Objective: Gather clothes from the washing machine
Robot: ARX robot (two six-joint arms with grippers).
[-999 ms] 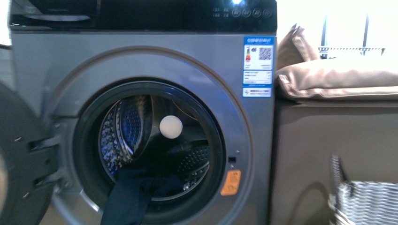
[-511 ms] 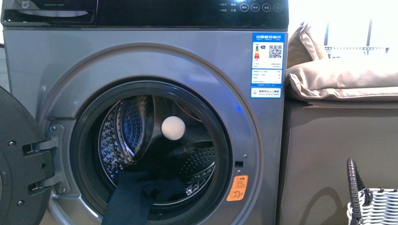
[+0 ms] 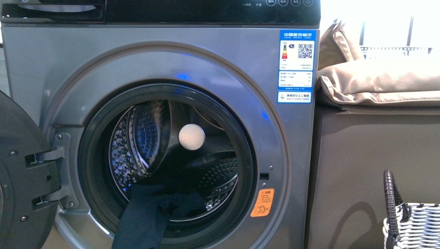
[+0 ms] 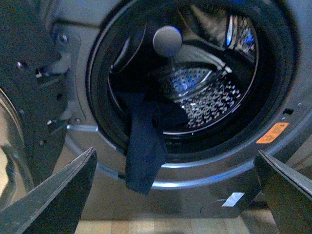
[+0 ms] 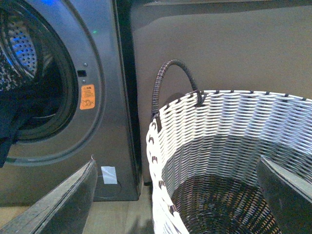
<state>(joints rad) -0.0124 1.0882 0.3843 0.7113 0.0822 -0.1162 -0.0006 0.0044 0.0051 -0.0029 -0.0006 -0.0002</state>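
The grey washing machine (image 3: 52,62) fills the front view, its round door (image 3: 21,176) swung open to the left. A dark navy garment (image 3: 142,218) hangs limp out of the perforated drum over the porthole's lower rim. It also shows in the left wrist view (image 4: 144,151) and at the edge of the right wrist view (image 5: 7,126). My left gripper (image 4: 178,195) is open and empty, below and in front of the hanging garment, apart from it. My right gripper (image 5: 178,200) is open and empty above the white woven basket (image 5: 234,126). Neither arm shows in the front view.
A white ball (image 3: 191,137) sits inside the drum. The basket with a dark handle (image 3: 415,225) stands right of the machine, in front of a brown sofa side (image 3: 363,155) with beige cushions (image 3: 379,83) on top. Wooden floor (image 4: 161,226) lies below.
The front view has shifted: the machine sits slightly higher and steadier in frame, and the basket shows slightly higher than a second ago. The garment hangs as before.
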